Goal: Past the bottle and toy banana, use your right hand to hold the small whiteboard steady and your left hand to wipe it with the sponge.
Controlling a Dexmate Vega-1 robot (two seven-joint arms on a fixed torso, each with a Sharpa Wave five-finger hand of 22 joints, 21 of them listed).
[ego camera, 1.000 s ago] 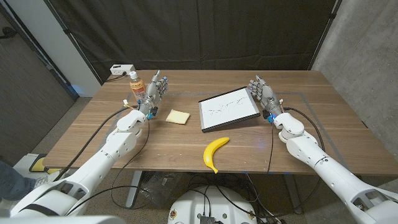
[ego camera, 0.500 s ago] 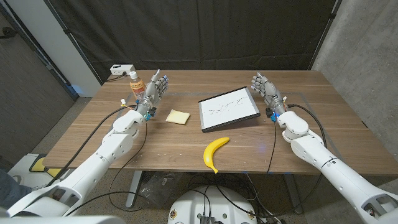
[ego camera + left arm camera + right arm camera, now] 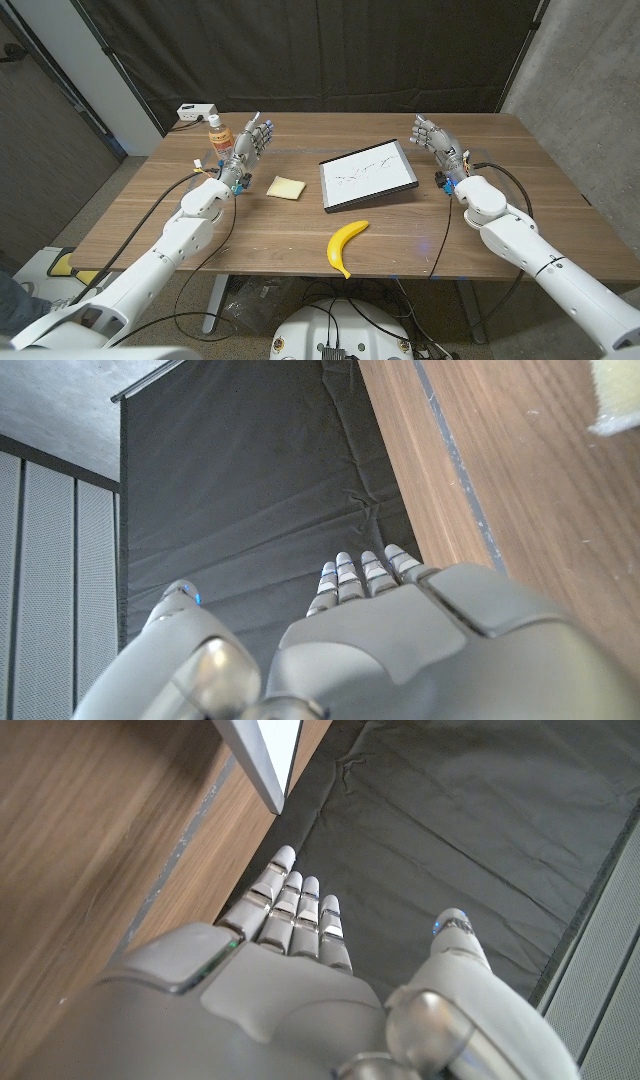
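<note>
Whiteboard (image 3: pixel 368 175) lies on the bench (image 3: pixel 250 225) right of centre, sponge (image 3: pixel 286 187) just left of it, banana (image 3: pixel 345 246) nearer the front, bottle (image 3: pixel 220 137) at back left. Left hand (image 3: pixel 246 147) beside the bottle, fingers apart, holding nothing. Right hand (image 3: pixel 438 145) just right of the whiteboard, fingers spread, not touching it.

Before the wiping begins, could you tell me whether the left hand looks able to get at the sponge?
Probably yes: the left hand is open beside the sponge, with bare table between them. The bottle stands on its other side.
</note>
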